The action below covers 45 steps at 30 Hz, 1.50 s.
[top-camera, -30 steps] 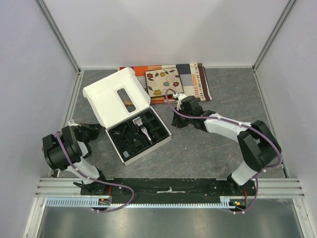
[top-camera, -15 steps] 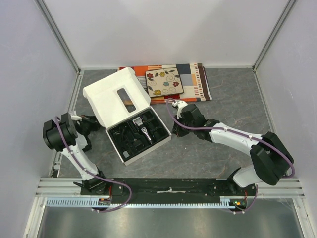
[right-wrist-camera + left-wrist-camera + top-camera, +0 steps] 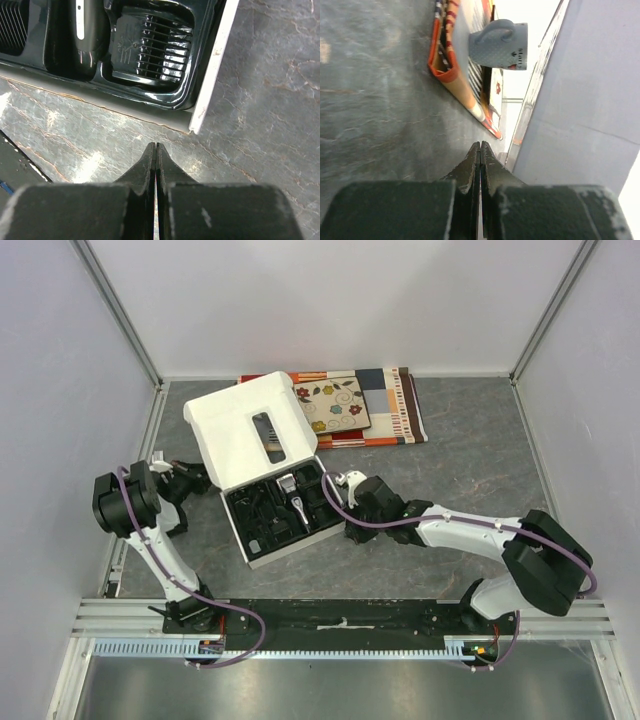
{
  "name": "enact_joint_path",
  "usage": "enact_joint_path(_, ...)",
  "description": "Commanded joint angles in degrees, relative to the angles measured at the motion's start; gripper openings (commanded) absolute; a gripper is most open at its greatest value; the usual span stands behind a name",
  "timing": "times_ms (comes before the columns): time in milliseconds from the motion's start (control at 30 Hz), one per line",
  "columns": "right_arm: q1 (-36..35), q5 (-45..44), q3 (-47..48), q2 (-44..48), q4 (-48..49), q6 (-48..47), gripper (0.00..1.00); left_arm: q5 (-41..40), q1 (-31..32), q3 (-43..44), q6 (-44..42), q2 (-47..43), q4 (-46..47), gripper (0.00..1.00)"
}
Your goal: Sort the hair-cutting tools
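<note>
The white box (image 3: 255, 430) stands open, its black tray (image 3: 262, 538) holding the hair-cutting tools. The black-and-silver clipper (image 3: 297, 503) lies in the tray's middle, seen in the right wrist view too (image 3: 80, 22). A black comb guard (image 3: 150, 50) sits in the corner compartment beside it. My right gripper (image 3: 350, 531) is shut and empty, low over the table just outside the box's near right corner (image 3: 192, 129), as the right wrist view shows (image 3: 155, 146). My left gripper (image 3: 200, 480) is shut and empty, left of the box (image 3: 480, 145).
The flowered tile (image 3: 332, 405) lies on a striped orange mat (image 3: 395, 410) behind the box; the mat's edge shows in the left wrist view (image 3: 452, 70). The enclosure wall (image 3: 580, 100) is close on the left.
My right gripper has moved nearer, down to the box's near right corner. The box has shifted, its lid swung rightward. My left gripper has risen slightly toward the box.
</note>
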<state>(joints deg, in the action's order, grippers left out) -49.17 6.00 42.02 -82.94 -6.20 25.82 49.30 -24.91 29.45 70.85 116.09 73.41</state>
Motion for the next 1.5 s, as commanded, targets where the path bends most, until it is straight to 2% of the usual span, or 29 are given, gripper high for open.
enact_joint_path(0, -0.67, -1.78, -1.5, 2.95, 0.93, 1.07, 0.0, 2.12, 1.7, 0.43, 2.98, -7.0, 15.98, 0.02)
enact_joint_path(167, -1.11, -2.57, -2.47, 4.62, -0.04, 0.81, 0.0, 3.61, 2.93, 2.36, 3.33, -10.97, 13.7, 0.03)
enact_joint_path(500, -2.78, -5.64, -5.01, 8.84, -2.76, 2.3, 0.0, 8.26, 8.46, 5.79, 5.0, -12.3, 15.18, 0.03)
enact_joint_path(833, -2.86, -16.45, -5.55, 22.46, -15.76, 3.7, 0.0, 7.04, 10.49, 1.14, 6.14, -18.44, 17.21, 0.03)
enact_joint_path(967, -2.78, -25.75, -3.79, 25.63, -20.95, 4.85, 0.0, 5.72, 10.4, -2.2, 4.84, -23.36, 13.88, 0.03)
enact_joint_path(1033, -2.78, -30.42, -2.04, 25.46, -22.45, 4.76, 0.0, 3.88, 10.4, -3.17, 1.94, -28.43, 7.84, 0.03)
enact_joint_path(1133, -2.78, -34.91, 0.78, 23.09, -22.81, 4.24, 0.0, -2.26, 10.49, -4.41, -8.33, -36.35, -12.17, 0.03)
enact_joint_path(1167, -2.6, -35.96, 1.57, 22.3, -22.81, 4.15, 0.0, -4.1, 10.84, -2.58, -14.8, -42.03, -28.42, 0.03)
enact_joint_path(1267, -0.59, -38.26, 3.15, 19.75, -18.88, 3.62, 0.0, -15.34, 11.46, 4.54, -25.72, -49.97, -52.41, 0.02)
enact_joint_path(1300, 0.55, -37.73, 3.42, 18.35, -17.63, 3.45, 0.0, -20.68, 11.46, 6.3, -27.33, -51.39, -63.19, 0.02)
enact_joint_path(1367, 4.49, -34.05, 4.29, 15.54, -14.3, 2.66, 0.0, -25.98, 11.55, 10.79, -30.84, -53.68, -71.27, 0.02)
enact_joint_path(1400, 5.74, -32.64, 4.65, 14.39, -13.24, 2.48, 0.0, -27.66, 11.55, 12.11, -31.73, -53.95, -78.43, 0.02)
enact_joint_path(1467, 8.54, -30.27, 5.96, 12.37, -10.61, 2.3, 0.0, -29.78, 11.55, 15.36, -33.75, -54.13, -82.88, 0.02)
